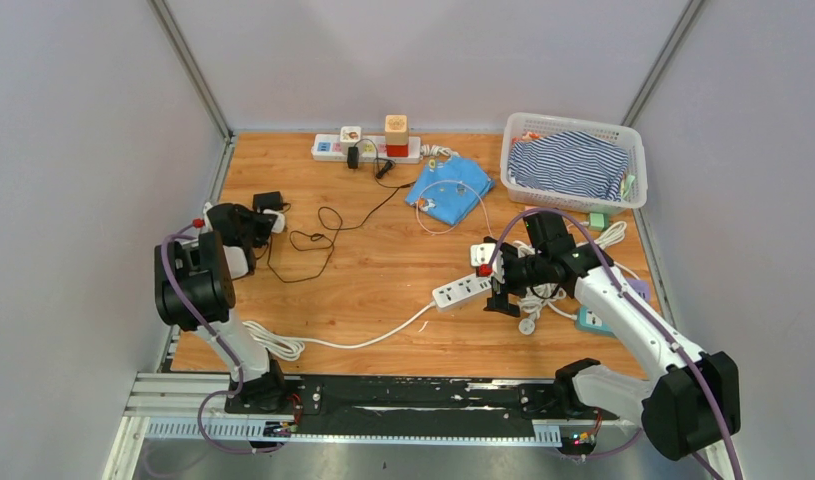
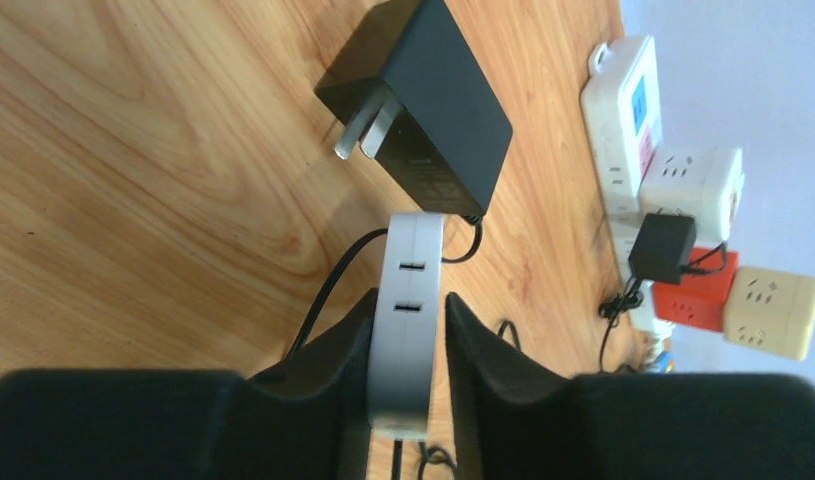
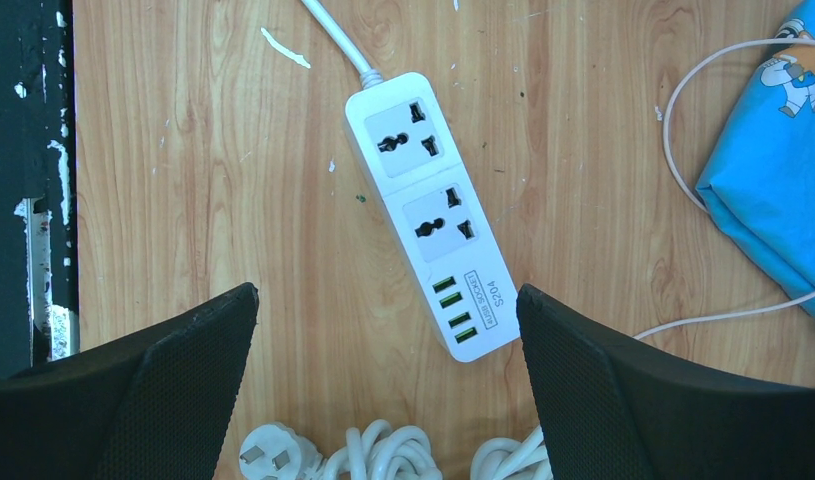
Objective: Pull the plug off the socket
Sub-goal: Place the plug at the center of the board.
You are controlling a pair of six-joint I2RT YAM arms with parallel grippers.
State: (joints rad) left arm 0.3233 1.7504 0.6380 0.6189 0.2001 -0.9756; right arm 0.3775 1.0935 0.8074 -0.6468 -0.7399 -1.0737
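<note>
Left pincer: my left pincer (image 2: 410,305) is clamped on the flat faces of a thin white socket block (image 2: 415,250), seen edge-on with two small slots facing me.
Plug: the black adapter (image 2: 433,100) lies on its side just beyond the block's far tip, with its two metal prongs (image 2: 368,128) bare, so I judge it already out of the socket.
How it handles: the adapter is a hard, smooth plastic brick and probably light. I'd take it across the broad flat sides, clear of the prongs. The thin black cable (image 2: 328,290) trailing past my fingers is limp and could snag.
Right pincer: my right pincer (image 3: 385,292) is spread wide and holds nothing. It hovers over a white power strip (image 3: 428,210) whose sockets are all vacant.
Near the right pincer: a loose white plug (image 3: 263,455) and coiled white cable (image 3: 383,455) sit below it, and a blue cloth (image 3: 783,180) lies off to one side.
Desk: the wooden desk (image 2: 133,200) is flat, with a smooth grain that gives little grip, so parts may slide.
Room: plain grey walls close round. Far beyond the left pincer stands another white strip (image 2: 623,130) carrying cube adapters.
</note>
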